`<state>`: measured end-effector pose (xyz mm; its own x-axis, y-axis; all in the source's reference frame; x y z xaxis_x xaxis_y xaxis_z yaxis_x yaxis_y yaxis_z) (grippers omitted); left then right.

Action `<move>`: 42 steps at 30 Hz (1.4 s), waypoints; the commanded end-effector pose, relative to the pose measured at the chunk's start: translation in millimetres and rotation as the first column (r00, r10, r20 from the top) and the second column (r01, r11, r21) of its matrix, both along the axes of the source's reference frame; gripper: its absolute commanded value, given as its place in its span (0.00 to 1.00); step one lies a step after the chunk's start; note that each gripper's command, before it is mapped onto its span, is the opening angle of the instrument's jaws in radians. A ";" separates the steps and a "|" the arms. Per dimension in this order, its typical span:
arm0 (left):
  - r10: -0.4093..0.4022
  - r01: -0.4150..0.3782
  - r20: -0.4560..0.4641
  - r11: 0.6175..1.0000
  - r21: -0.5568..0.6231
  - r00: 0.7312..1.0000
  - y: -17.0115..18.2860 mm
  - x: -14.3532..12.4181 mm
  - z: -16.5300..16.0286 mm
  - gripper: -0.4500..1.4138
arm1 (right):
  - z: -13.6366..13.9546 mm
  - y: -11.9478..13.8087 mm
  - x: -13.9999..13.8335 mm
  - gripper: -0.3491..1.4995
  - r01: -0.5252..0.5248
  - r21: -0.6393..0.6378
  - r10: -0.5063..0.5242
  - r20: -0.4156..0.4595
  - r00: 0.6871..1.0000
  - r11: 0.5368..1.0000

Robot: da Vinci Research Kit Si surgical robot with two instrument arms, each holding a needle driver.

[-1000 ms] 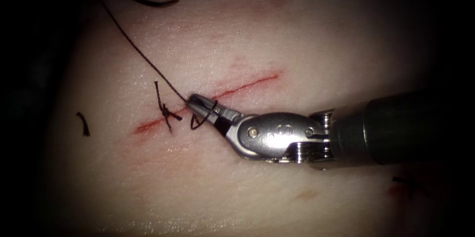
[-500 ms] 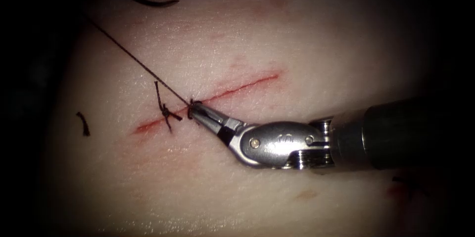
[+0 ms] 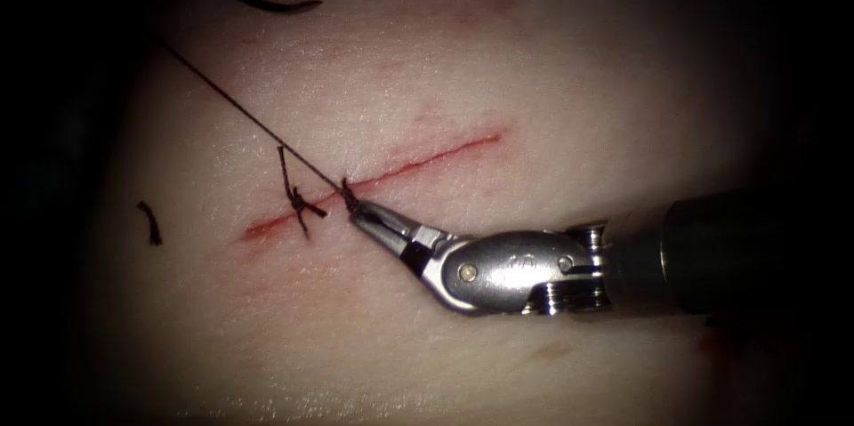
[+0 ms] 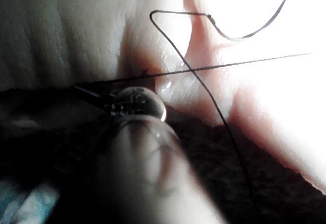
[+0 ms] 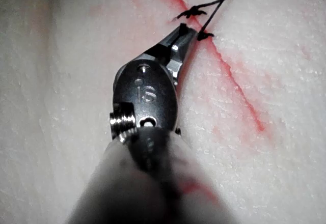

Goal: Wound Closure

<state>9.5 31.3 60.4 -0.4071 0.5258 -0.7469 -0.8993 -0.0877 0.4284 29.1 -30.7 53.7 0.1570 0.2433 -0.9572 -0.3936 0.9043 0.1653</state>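
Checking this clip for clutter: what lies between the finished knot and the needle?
In the endoscope view, bare tissue crossed by the taut thread lies between knot and needle; the right tool holds the thread's end.

The tissue [image 3: 534, 61] is the surface that carries all things here, with the cut [image 3: 418, 164] running across it from lower left to upper right. On it lie the curved needle [image 3: 262, 1] at the upper left, a tied knot [image 3: 298, 202] over the left part of the cut, a taut thread [image 3: 249, 115] above it, and a short cut end of thread [image 3: 149, 221] well apart at the left.
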 end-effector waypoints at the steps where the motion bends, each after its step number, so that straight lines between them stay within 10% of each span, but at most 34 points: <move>1: -0.017 0.017 0.017 1.000 -0.012 1.000 0.6 0.0 0.4 0.00 | 0.5 -0.9 0.5 0.00 0.003 0.000 -0.003 0.000 1.000 1.000; 22: -0.039 0.040 0.051 0.999 -0.019 0.998 1.2 2.8 0.9 0.00 | 1.8 -2.6 -2.8 0.00 0.000 -0.006 0.000 0.058 0.998 1.000; 29: 0.021 -0.023 0.229 1.000 0.005 0.973 -0.4 1.4 -0.1 0.00 | 1.8 -2.4 -2.1 0.00 0.012 -0.008 -0.011 0.044 0.999 1.000; 30: 0.062 -0.067 0.288 0.998 0.004 0.956 -1.4 0.3 -0.7 0.00 | 1.7 -2.3 -1.9 0.36 0.007 0.003 -0.008 0.041 0.999 1.000; 31: 0.072 -0.077 0.313 0.997 0.003 0.947 -1.9 -0.2 -1.0 0.00 | 1.7 -2.3 -1.9 0.44 0.005 0.014 -0.005 0.037 0.999 1.000; 42: 0.193 -0.181 0.505 0.981 -0.073 0.841 -9.0 -8.9 -7.2 0.00 | -1.0 -1.4 -2.8 0.82 0.006 0.065 -0.007 0.014 1.000 0.998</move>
<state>0.5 21.4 52.1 -0.0415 0.4568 -0.8886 -0.9556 -0.2779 -0.0982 25.7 -31.3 52.3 0.1723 0.3052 -0.9366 -0.3935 0.8930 0.2186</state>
